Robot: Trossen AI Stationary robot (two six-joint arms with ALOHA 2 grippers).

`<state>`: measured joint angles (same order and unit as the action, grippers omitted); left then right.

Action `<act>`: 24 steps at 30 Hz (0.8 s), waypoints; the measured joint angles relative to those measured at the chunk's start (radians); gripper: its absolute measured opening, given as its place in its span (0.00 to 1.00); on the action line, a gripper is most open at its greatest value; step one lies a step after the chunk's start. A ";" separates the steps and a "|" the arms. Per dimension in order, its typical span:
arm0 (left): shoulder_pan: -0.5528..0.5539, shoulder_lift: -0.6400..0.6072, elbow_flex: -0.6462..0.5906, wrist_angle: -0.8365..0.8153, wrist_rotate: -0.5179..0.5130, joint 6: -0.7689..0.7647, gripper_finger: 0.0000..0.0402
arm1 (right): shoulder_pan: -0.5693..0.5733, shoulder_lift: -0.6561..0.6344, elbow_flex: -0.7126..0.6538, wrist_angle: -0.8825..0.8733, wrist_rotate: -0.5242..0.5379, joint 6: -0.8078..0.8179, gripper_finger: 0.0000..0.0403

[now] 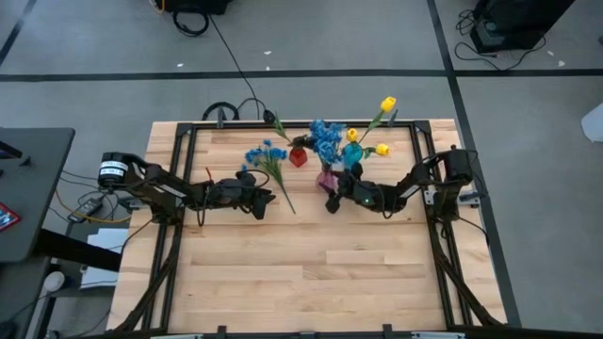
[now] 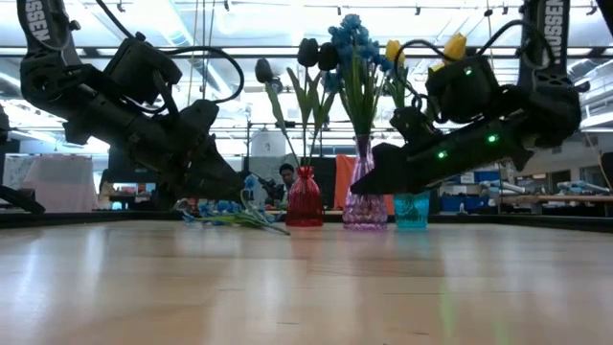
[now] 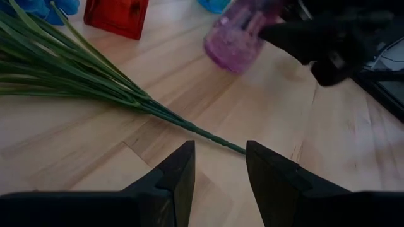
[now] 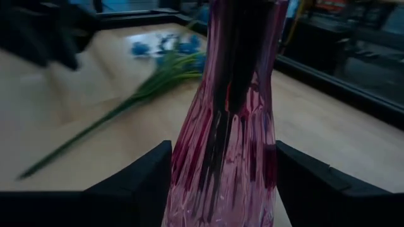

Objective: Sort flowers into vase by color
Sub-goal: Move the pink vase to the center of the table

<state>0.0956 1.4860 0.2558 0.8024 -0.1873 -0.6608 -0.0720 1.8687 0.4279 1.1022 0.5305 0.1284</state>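
A loose spray of blue blossoms [image 1: 268, 153] lies flat on the table, its green stem [image 3: 189, 129] running toward my left gripper [image 3: 219, 157]. That gripper is open, with the stem's cut end just ahead of its fingertips and not touched. A red vase [image 1: 298, 157] holds dark blooms, a purple vase [image 1: 327, 176] holds blue blossoms, and a teal vase [image 1: 352, 155] holds yellow buds [image 1: 386, 104]. My right gripper [image 1: 332, 199] is at the purple vase. My right gripper has the purple vase's lower body [image 4: 189, 189] between its two fingers [image 4: 148, 173], one on each side. The fingers come in level from the table's near-right side. The vase stands upright on the table with its blue flowers in it.
The three vases stand close together near the table's far edge. A black frame [image 1: 188, 132] runs around the tabletop. The near half of the table [image 1: 301, 273] is bare wood. A person shows in the room beyond, behind the red vase [image 2: 285, 175].
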 joint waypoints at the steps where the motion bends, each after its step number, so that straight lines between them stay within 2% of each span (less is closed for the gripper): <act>1: 0.000 0.000 0.000 0.000 0.002 -0.001 0.37 | 0.017 -0.005 -0.002 -0.004 0.006 0.005 0.63; 9: 0.000 0.000 0.000 0.000 0.011 -0.113 0.37 | 0.157 -0.064 -0.038 -0.024 0.043 0.016 0.64; 15: -0.020 0.000 0.005 -0.011 -0.141 -0.265 0.37 | 0.234 -0.083 -0.045 -0.028 0.048 -0.025 0.64; 19: -0.019 0.013 0.053 -0.049 -0.170 -0.292 0.37 | 0.251 -0.086 -0.044 -0.066 0.062 -0.008 0.64; 24: -0.019 0.103 0.150 -0.120 -0.183 -0.300 0.37 | 0.268 -0.087 -0.042 -0.087 0.095 0.001 0.64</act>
<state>0.0765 1.5892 0.4060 0.6827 -0.3705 -0.9611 0.1961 1.7821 0.3859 1.0147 0.6251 0.1290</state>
